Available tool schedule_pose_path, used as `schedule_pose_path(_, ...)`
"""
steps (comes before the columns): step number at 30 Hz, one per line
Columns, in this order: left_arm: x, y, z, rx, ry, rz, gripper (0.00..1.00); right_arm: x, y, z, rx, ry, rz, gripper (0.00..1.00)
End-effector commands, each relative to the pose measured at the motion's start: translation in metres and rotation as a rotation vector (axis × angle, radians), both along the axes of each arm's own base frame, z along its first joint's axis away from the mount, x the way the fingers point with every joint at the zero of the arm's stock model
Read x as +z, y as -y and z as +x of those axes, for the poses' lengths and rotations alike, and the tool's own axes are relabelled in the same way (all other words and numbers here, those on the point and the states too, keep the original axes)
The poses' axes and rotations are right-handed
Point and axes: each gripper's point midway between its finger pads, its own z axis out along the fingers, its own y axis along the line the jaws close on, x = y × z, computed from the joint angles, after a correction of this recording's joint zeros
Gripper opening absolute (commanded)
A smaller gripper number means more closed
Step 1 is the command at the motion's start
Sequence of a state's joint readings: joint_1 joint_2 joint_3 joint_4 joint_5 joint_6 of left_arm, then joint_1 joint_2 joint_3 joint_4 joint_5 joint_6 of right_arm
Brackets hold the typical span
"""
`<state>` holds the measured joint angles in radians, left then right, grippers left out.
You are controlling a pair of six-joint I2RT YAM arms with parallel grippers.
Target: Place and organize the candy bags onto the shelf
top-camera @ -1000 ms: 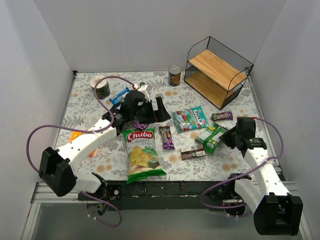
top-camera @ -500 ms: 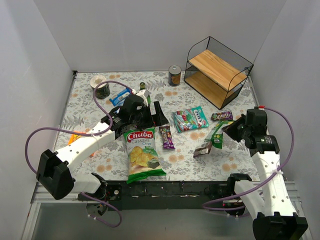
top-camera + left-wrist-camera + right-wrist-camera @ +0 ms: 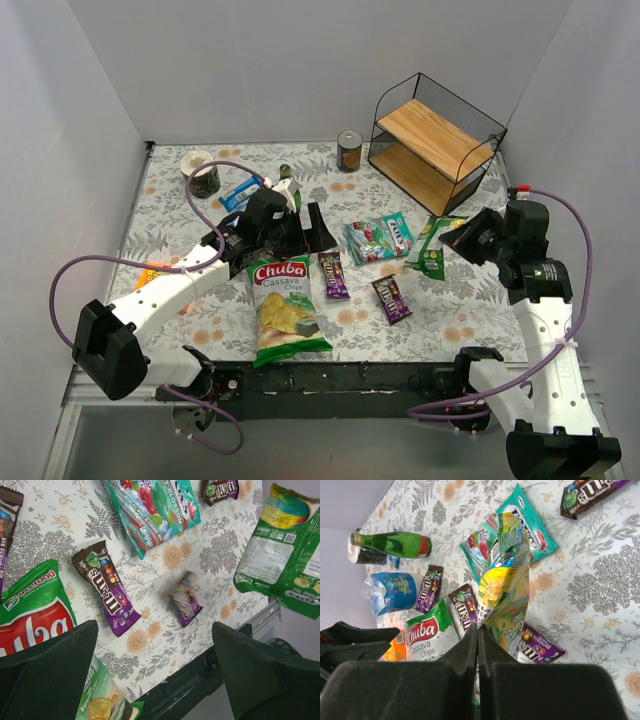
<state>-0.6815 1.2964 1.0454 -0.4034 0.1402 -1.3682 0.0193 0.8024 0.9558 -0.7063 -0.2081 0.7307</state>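
Right gripper (image 3: 478, 630) clamped on green bag (image 3: 505, 590), bag up off table (image 3: 470, 320); left gripper (image 3: 154, 626) wide open by Chuba bag (image 3: 285, 310).

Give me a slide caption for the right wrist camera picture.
Right gripper shut on a green-and-white candy bag, held clear of the floral table where the teal candy bag lies.

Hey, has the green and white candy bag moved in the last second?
Yes. The green-and-white bag, pinched by the right gripper, has lifted and shifted toward the shelf.
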Motion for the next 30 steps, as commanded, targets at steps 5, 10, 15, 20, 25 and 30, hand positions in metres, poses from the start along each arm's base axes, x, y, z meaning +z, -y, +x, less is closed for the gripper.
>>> schedule_pose_path(5, 0.033, 0.0, 0.013, 0.002, 0.103, -0.015, 0.98, 0.091, -0.013, 0.056, 0.091, 0.277, 0.021, 0.01)
schedule_pose_path(10, 0.03, 0.002, 0.022, 0.009, 0.095, 0.017, 0.98, 0.138, -0.017, 0.093, 0.121, 0.4, 0.008, 0.01)
schedule_pose_path(15, 0.033, 0.0, 0.033, 0.023, 0.117, 0.024, 0.98, 0.157, -0.018, 0.142, 0.105, 0.494, 0.025, 0.01)
schedule_pose_path(20, 0.046, -0.017, 0.049, 0.077, 0.133, 0.013, 0.98, 0.155, -0.015, 0.2, 0.062, 0.547, 0.063, 0.01)
schedule_pose_path(25, 0.062, -0.042, 0.06, 0.129, 0.186, -0.006, 0.98, 0.151, -0.018, 0.266, 0.037, 0.594, 0.114, 0.01)
schedule_pose_path(30, 0.067, -0.051, 0.054, 0.152, 0.204, -0.026, 0.98, 0.143, -0.027, 0.325, 0.058, 0.607, 0.101, 0.01)
